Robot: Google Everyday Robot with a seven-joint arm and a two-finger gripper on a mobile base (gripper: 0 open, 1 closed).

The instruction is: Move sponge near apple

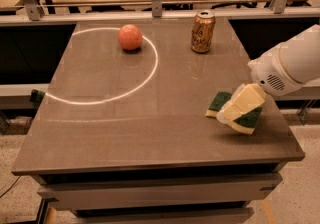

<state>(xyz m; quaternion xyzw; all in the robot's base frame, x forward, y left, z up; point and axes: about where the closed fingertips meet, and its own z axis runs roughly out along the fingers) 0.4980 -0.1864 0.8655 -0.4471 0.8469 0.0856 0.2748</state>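
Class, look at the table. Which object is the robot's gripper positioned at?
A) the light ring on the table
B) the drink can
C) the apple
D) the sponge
D: the gripper is down over the sponge near the right front edge of the table, well away from the apple and the drink can at the far side.
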